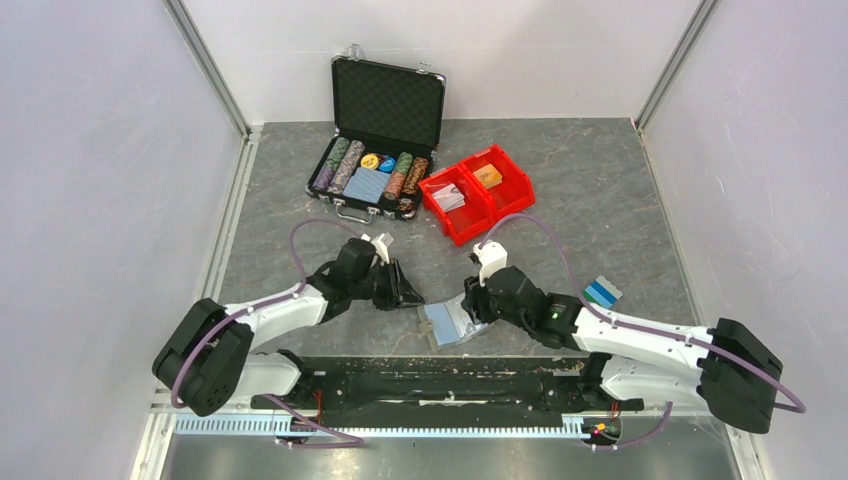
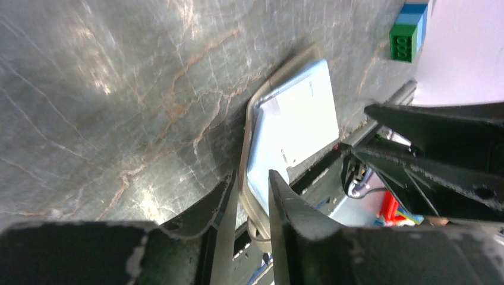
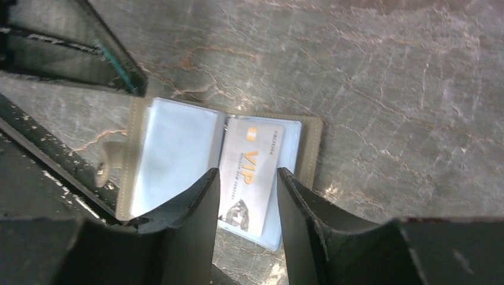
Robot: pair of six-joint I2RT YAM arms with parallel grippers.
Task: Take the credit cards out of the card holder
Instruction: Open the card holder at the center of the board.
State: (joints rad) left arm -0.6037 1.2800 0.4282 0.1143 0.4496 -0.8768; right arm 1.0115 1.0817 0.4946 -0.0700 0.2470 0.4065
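Note:
The card holder (image 1: pixel 443 325) lies open on the table near the front edge, grey rim with light blue inner panels (image 3: pixel 172 151). A white card with orange "VIP" lettering (image 3: pixel 252 160) sits askew on its right panel. My left gripper (image 1: pixel 405 290) is slightly open near the holder's left rim (image 2: pixel 252 190), the rim not pinched between the fingers. My right gripper (image 1: pixel 470 308) is open, its fingers straddling the near end of the VIP card (image 3: pixel 246 178) without closing on it. A small pile of blue and green toy bricks lies on the table to the right; it also shows in the left wrist view (image 2: pixel 407 32).
An open black poker-chip case (image 1: pixel 385 110) stands at the back, with chips and a blue patterned deck. Two red bins (image 1: pixel 475 190) with small packs stand right of it. The black base rail (image 1: pixel 430 385) runs just in front of the holder.

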